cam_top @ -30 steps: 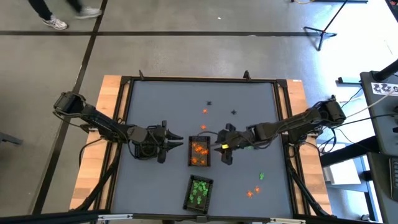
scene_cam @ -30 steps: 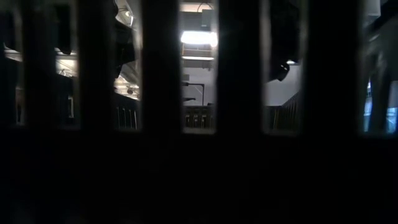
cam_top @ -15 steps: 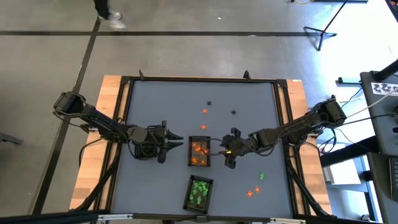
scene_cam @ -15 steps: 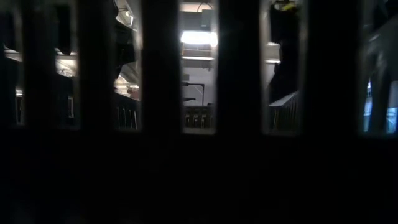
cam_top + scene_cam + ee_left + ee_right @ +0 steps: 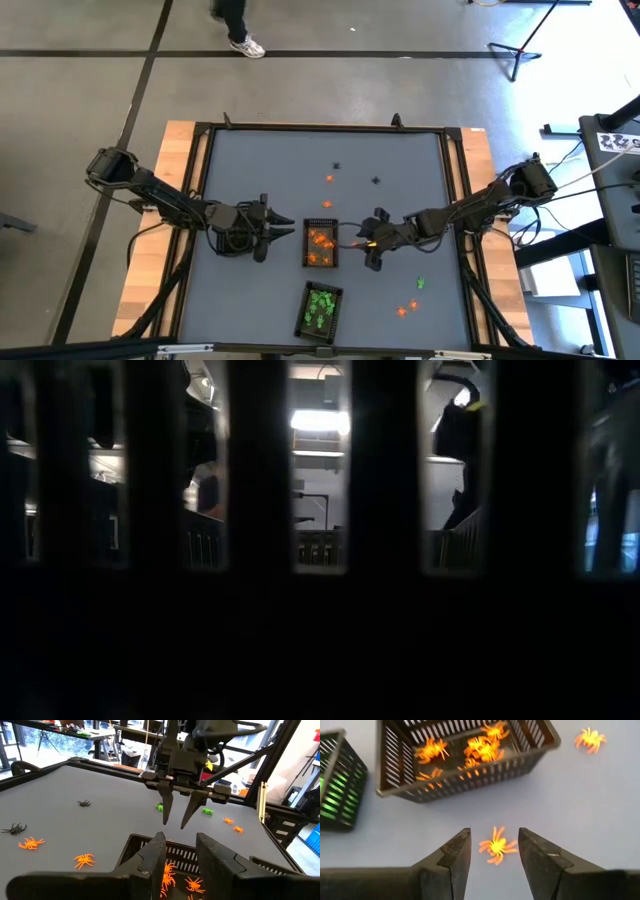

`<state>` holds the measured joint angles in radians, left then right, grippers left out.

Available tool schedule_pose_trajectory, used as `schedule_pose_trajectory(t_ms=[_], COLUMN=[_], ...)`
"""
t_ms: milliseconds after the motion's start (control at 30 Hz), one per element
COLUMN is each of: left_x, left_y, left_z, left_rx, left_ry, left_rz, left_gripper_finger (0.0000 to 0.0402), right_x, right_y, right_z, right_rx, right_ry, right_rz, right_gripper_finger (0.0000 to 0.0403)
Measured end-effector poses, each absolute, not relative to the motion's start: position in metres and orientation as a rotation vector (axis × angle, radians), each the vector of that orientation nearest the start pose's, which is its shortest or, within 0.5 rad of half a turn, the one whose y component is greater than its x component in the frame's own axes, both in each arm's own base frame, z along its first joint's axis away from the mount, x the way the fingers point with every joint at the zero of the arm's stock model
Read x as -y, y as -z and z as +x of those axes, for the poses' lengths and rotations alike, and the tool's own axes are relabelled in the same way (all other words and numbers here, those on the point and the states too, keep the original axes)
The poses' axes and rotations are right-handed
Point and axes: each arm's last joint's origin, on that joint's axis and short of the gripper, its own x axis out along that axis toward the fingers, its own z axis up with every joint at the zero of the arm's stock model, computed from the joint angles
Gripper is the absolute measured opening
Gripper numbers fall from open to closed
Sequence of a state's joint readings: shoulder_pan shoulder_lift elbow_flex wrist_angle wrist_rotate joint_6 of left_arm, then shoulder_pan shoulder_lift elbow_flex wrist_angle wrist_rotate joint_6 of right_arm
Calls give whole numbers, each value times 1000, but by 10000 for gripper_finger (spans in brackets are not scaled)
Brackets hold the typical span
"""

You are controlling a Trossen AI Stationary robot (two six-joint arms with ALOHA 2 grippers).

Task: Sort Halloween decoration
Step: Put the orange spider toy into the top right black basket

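— Since a second ago my right hand (image 5: 366, 241) has slid along the bench (image 5: 400, 160) from beside the orange tray (image 5: 321, 248) to a spot a little nearer the front edge, and dropped lower. What sits between the fingers now?

— One orange spider (image 5: 496, 845), lying flat on the bench just outside the orange tray's wall. My right fingers (image 5: 456, 851) stand spread on either side of it, touching nothing yet.

— So no grip?

— None. I judge this is the approach to a pick: the spider is lined up, and closing should pinch it.

— And after that?

— It belongs with the other orange spiders (image 5: 480, 747) in that tray, which is just beside it, so the carry would be short.

— Your left hand (image 5: 283, 231)?

— It waits on the other side of the same tray, fingers part spread and holding nothing.

— What else is unsorted?

— Two orange spiders (image 5: 31, 842) and two black spiders (image 5: 83, 803) farther back on the bench, plus green (image 5: 420, 283) and orange pieces (image 5: 405, 308) near the right front. The green tray (image 5: 321, 309) already holds green ones.

— Any risk?

— The spider is thin and flat; my fingertips could skid over its legs.
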<state>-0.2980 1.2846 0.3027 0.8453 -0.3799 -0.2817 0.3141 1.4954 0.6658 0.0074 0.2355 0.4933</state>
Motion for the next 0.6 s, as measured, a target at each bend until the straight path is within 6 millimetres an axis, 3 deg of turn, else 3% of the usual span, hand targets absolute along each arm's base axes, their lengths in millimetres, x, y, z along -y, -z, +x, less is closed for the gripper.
schedule_pose_trajectory(t_ms=[300, 600], left_x=[56, 55], left_y=[-173, -173], left_z=[218, 218], left_rx=[-116, -118], left_ry=[-104, -125], left_rz=[-235, -232], left_gripper_finger=[102, 102], right_x=[-74, -75], right_y=[-139, -118], right_z=[254, 260], right_rx=[-783, -823], right_ry=[187, 241], right_rz=[286, 255], right_gripper_finger=[161, 161])
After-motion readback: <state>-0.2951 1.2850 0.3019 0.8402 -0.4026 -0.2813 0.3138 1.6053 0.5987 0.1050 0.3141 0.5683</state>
